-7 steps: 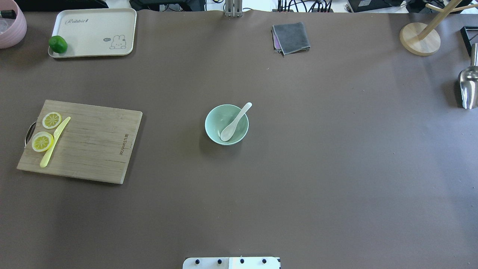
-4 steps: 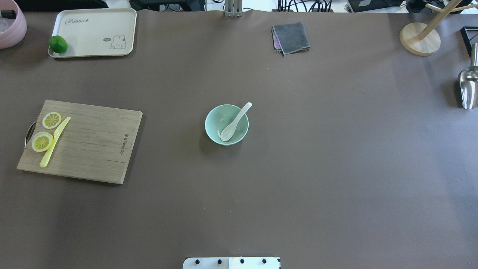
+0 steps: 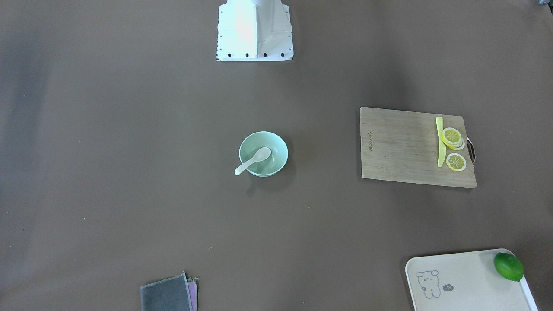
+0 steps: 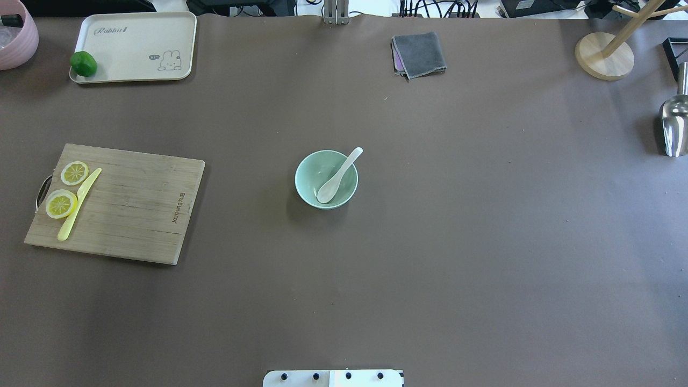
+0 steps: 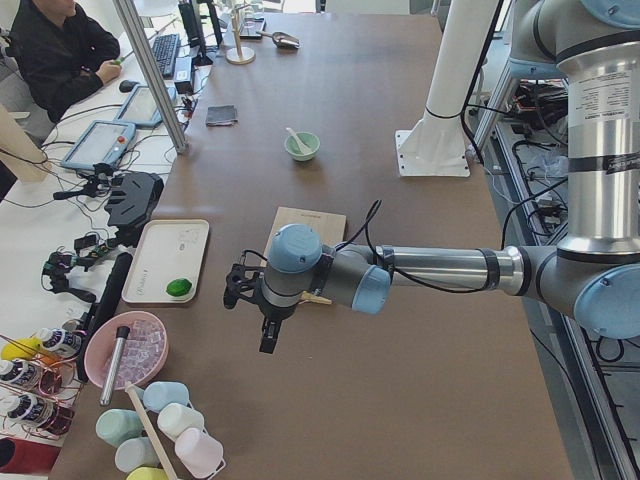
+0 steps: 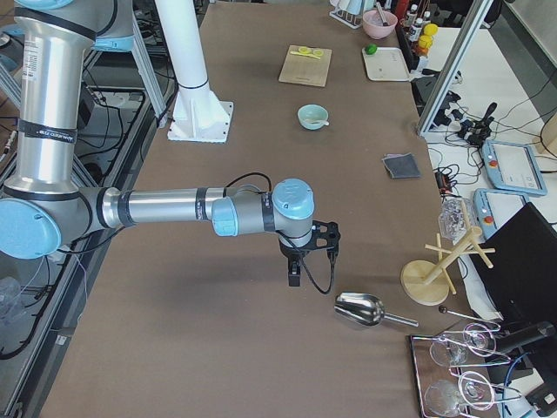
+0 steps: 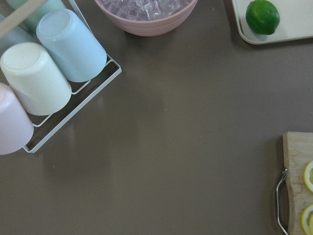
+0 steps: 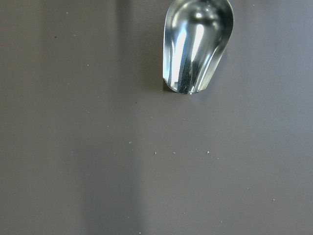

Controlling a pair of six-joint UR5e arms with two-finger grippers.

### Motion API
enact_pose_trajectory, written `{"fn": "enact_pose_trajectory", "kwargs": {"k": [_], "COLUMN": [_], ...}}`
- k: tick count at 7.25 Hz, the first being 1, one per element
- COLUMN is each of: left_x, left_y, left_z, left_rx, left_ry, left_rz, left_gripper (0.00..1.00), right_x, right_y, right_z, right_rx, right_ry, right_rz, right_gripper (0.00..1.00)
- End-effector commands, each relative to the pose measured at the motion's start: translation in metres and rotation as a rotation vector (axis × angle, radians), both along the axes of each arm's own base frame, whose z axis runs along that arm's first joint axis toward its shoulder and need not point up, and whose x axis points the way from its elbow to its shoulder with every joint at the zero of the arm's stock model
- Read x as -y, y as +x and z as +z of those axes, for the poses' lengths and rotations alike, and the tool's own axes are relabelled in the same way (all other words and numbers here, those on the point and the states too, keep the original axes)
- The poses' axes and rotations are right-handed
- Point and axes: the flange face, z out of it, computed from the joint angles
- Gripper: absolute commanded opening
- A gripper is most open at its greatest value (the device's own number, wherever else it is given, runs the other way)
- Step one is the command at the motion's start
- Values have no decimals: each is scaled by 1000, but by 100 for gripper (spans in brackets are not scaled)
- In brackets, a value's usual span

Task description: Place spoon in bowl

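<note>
The white spoon (image 4: pixel 337 178) lies in the mint-green bowl (image 4: pixel 300 171) at the table's middle, scoop inside and handle resting on the far-right rim. Both show in the front view too, the spoon (image 3: pixel 252 161) in the bowl (image 3: pixel 278 149). My left gripper (image 5: pixel 268 338) hangs over the table's left end, far from the bowl; it shows only in the exterior left view, so I cannot tell its state. My right gripper (image 6: pixel 295 272) hangs over the right end near a metal scoop; I cannot tell its state either.
A wooden cutting board (image 4: pixel 134 209) with lemon slices and a yellow knife (image 4: pixel 79 204) lies at left. A cream tray (image 4: pixel 140 45) with a lime (image 4: pixel 83 63), a grey cloth (image 4: pixel 419 54), a metal scoop (image 4: pixel 674 126), a wooden stand (image 4: pixel 604 56) and a cup rack (image 7: pixel 54 73) line the edges.
</note>
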Motion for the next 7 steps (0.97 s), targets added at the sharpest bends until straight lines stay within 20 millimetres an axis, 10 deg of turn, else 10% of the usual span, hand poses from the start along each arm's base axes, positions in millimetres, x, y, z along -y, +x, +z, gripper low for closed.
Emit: {"fn": "enact_pose_trajectory", "kwargs": {"k": [1, 7], "left_x": [-2, 3], "left_y": [0, 0], "left_z": [-1, -4], "left_rx": [-2, 1], "left_ry": [-4, 3], "left_rz": [1, 0], "left_gripper": [98, 98], "right_x": [-2, -2], "right_y": [1, 1], "right_z": [2, 4], "right_rx": [0, -7], "right_ry": [-7, -10], "right_rz": [1, 2], "right_gripper": [100, 100]}}
